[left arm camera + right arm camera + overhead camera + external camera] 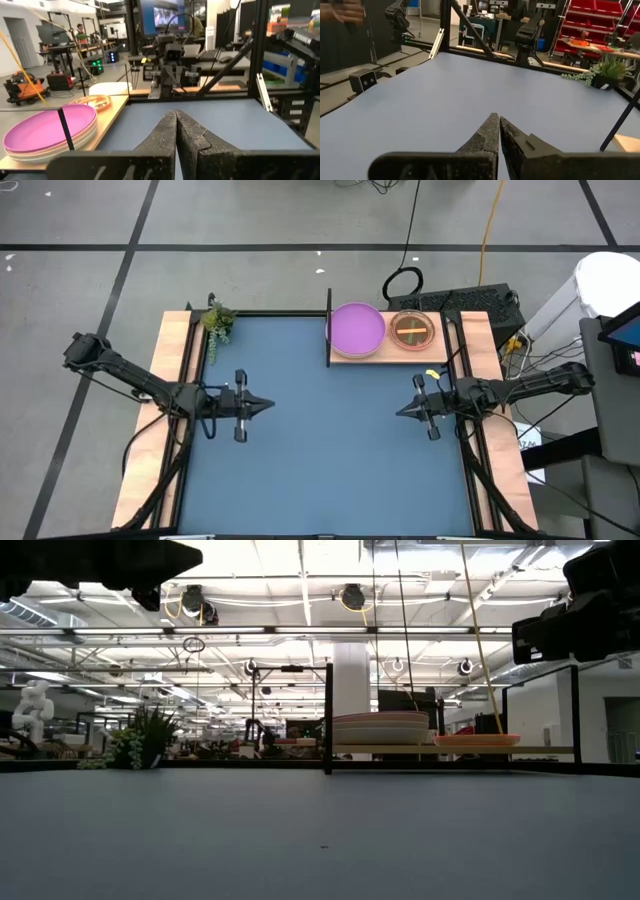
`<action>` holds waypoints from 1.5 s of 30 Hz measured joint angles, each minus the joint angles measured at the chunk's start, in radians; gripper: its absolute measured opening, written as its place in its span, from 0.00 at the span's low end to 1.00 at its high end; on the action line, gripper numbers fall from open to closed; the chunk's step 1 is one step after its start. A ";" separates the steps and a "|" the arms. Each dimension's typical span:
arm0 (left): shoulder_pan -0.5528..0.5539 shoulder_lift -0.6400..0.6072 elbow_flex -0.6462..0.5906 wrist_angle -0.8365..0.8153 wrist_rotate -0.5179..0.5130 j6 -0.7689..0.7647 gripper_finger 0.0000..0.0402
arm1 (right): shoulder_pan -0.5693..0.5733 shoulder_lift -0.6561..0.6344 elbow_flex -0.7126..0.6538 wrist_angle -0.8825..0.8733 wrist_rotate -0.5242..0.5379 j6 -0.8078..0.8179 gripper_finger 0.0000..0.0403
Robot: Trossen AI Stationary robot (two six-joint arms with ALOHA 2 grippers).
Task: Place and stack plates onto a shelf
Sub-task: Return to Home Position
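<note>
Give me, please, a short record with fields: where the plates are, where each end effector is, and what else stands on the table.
shelf: flat light wooden board with a thin black upright panel, at the far edge of the dark blue mat
large plates: one pile, round purple plastic plate on top, next to the panel
small dishes: round translucent orange dish uppermost, beside the purple pile
left end effector: shut, empty, raised over the mat's left side
right end effector: shut, empty, raised over the mat's right side
other: small green plant, far left corner
</note>
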 joint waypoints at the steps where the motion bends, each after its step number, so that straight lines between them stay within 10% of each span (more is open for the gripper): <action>1: 0.000 0.000 0.000 -0.011 0.000 0.000 0.01 | 0.000 -0.002 0.000 0.000 0.000 -0.008 0.00; 10: 0.037 0.000 0.000 -0.092 0.000 -0.001 0.01 | -0.001 -0.026 0.000 0.001 -0.022 -0.017 0.00; 26: 0.173 -0.031 -0.026 -0.151 0.313 0.077 0.01 | -0.001 -0.052 0.000 -0.022 -0.102 -0.009 0.00; 45: 0.218 -0.519 -0.259 -0.204 0.386 0.150 0.01 | 0.000 -0.052 0.000 -0.045 -0.096 0.023 0.00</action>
